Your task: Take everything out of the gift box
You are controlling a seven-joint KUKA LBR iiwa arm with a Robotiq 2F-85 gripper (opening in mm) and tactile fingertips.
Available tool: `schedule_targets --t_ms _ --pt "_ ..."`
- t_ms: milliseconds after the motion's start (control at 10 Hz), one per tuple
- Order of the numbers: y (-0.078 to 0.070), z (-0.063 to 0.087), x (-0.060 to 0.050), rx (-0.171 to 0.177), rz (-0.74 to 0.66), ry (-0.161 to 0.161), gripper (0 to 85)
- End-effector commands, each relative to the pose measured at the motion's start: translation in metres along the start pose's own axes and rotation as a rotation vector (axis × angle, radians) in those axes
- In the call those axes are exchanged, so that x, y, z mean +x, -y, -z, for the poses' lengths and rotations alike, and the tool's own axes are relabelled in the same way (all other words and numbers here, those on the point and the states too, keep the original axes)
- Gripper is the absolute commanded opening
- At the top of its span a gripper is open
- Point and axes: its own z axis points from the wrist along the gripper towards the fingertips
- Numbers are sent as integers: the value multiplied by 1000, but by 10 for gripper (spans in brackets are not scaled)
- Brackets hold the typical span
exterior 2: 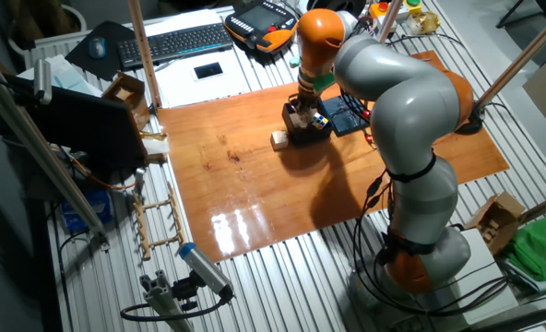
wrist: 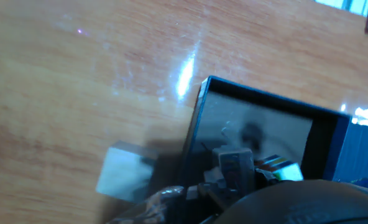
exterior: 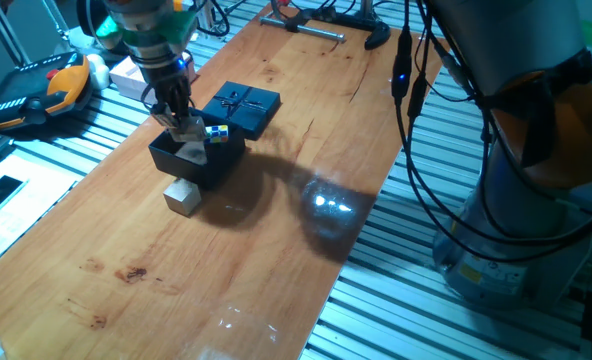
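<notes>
The black gift box (exterior: 198, 160) stands open on the wooden table, and its flat lid with a bow (exterior: 242, 106) lies just behind it. My gripper (exterior: 185, 128) reaches down into the box from above; its fingers look close together, and they hold something. A multicoloured puzzle cube (exterior: 217, 132) sits in the box's far corner beside the fingers. Something pale (exterior: 190, 152) lies on the box floor under them. A beige cube (exterior: 183, 197) rests on the table against the box's near side. The hand view shows the box rim (wrist: 258, 94), the beige cube (wrist: 125, 174) outside it and the puzzle cube (wrist: 283, 168) inside.
An orange and black pendant (exterior: 36, 90) and a small white box (exterior: 128, 73) lie left of the table. A metal stand (exterior: 316, 28) sits at the far end. A keyboard (exterior 2: 176, 41) is left of the table. The arm's base (exterior 2: 421, 249) stands at the table's side.
</notes>
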Motion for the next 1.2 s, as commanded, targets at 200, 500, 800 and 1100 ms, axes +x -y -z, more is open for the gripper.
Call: schedule_targets --t_ms 200,500,800,1100 --pt "-17 8 1 1 -157 -9 7" --pt "-37 5 4 -1 -290 -4 7" --pt "-50 0 6 -4 -405 8 7" --pt "-60 -4 9 -14 -485 19 7"
